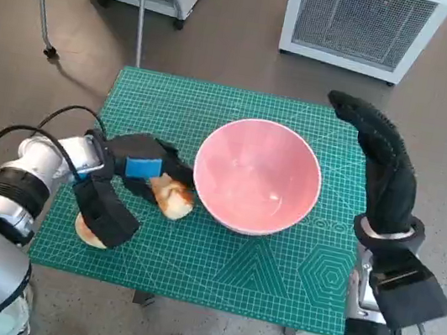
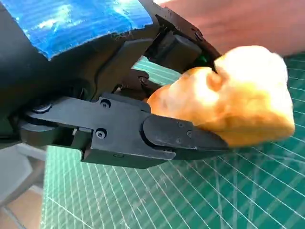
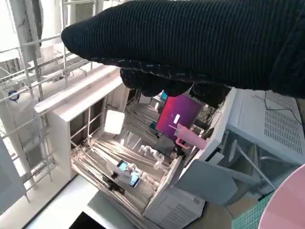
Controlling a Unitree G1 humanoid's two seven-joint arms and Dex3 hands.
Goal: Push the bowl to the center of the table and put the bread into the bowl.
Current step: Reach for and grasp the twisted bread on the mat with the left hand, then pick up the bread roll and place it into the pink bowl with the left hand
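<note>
- Green cutting mat (image 1: pixel 259 267) is covering the table, pink bowl (image 1: pixel 257 175) sitting near centre.
- Left hand (image 1: pixel 141 163) is grasping the bread (image 2: pixel 228 102) just beside the bowl; soft, light, probably squashable.
- Right hand (image 1: pixel 384 172) is hanging released, holding nothing.

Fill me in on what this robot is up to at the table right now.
The left hand grips a piece of bread just beside the pink bowl, which sits near the middle of the green mat. The bread is not in the bowl yet. A second bread piece lies near the mat's front left corner, partly hidden under the left arm. The right hand is raised beside the bowl and holds nothing.
</note>
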